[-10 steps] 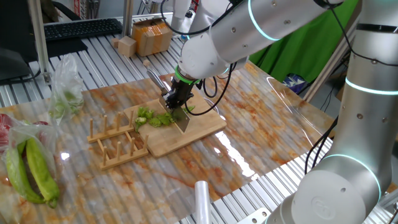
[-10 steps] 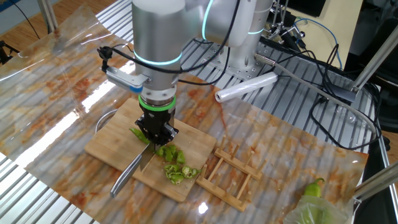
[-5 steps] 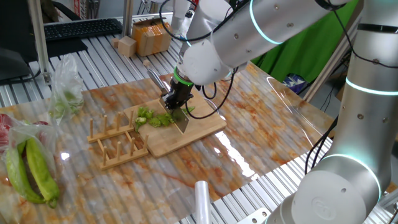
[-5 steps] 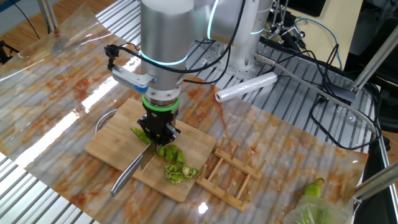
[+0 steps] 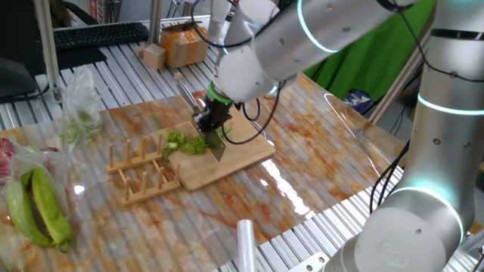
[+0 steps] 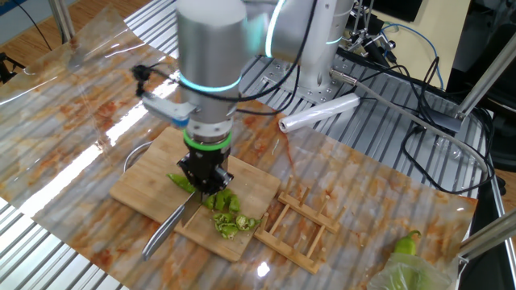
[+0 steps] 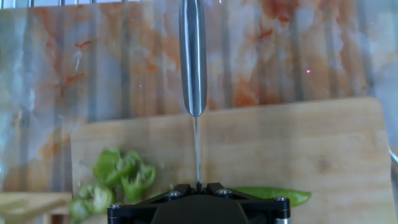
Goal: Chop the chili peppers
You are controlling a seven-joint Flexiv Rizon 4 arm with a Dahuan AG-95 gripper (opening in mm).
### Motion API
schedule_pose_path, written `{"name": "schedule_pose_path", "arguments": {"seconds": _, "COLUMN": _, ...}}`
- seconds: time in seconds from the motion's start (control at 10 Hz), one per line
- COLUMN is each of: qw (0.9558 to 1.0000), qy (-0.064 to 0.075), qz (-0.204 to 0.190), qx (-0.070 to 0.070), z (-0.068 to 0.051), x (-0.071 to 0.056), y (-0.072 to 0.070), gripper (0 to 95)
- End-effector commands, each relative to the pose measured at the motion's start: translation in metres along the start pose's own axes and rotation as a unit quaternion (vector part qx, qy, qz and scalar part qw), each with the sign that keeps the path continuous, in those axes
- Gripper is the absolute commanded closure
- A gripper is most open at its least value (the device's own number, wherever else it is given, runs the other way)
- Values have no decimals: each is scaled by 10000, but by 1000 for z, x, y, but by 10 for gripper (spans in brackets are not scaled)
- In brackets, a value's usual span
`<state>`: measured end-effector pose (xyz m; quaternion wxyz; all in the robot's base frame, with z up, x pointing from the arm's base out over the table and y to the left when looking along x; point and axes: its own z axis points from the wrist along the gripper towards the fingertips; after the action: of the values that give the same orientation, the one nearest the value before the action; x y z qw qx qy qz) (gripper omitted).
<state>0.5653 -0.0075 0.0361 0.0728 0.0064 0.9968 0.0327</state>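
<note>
Mid-chop: the tool (image 6: 205, 179), pinching a steel knife (image 7: 193, 59), stands over the slender green chili (image 7: 273, 195) on the bamboo board (image 7: 323, 143), slices (image 7: 118, 177) alongside. Next cut calls for pressing down on the uncut length.

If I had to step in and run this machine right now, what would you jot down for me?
Gripper: shut on the knife, pointing down over the wooden cutting board.
Chili pepper: the uncut piece lies on the board on one side of the blade.
Slices: piled on the other side, toward the wooden rack.
Done: part of the chili is chopped.
Left: slice the remaining piece.
</note>
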Motion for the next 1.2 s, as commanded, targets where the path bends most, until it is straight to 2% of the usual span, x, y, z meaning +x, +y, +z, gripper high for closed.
{"name": "schedule_pose_path", "arguments": {"seconds": 0.1, "qw": 10000, "qy": -48, "qz": 22, "qx": -28, "z": 10, "x": -5, "y": 1, "gripper": 950}}
{"name": "schedule_pose_path", "arguments": {"seconds": 0.2, "qw": 10000, "qy": -59, "qz": 45, "qx": -32, "z": 13, "x": -6, "y": 1, "gripper": 950}}
{"name": "schedule_pose_path", "arguments": {"seconds": 0.3, "qw": 9999, "qy": 104, "qz": 41, "qx": 6, "z": 11, "x": -5, "y": 1, "gripper": 950}}
{"name": "schedule_pose_path", "arguments": {"seconds": 0.4, "qw": 9999, "qy": 73, "qz": 78, "qx": -83, "z": 8, "x": -5, "y": 1, "gripper": 950}}
{"name": "schedule_pose_path", "arguments": {"seconds": 0.5, "qw": 9999, "qy": 51, "qz": 92, "qx": -55, "z": 6, "x": -5, "y": 1, "gripper": 950}}
{"name": "schedule_pose_path", "arguments": {"seconds": 0.6, "qw": 9998, "qy": 51, "qz": 144, "qx": -109, "z": 5, "x": -5, "y": 2, "gripper": 950}}
{"name": "schedule_pose_path", "arguments": {"seconds": 0.8, "qw": 9997, "qy": 135, "qz": 197, "qx": -56, "z": 1, "x": -6, "y": 3, "gripper": 950}}
{"name": "schedule_pose_path", "arguments": {"seconds": 1.0, "qw": 9994, "qy": 182, "qz": 250, "qx": -124, "z": -5, "x": -5, "y": 4, "gripper": 950}}
{"name": "schedule_pose_path", "arguments": {"seconds": 1.2, "qw": 9991, "qy": 182, "qz": 317, "qx": -212, "z": -5, "x": -5, "y": 7, "gripper": 950}}
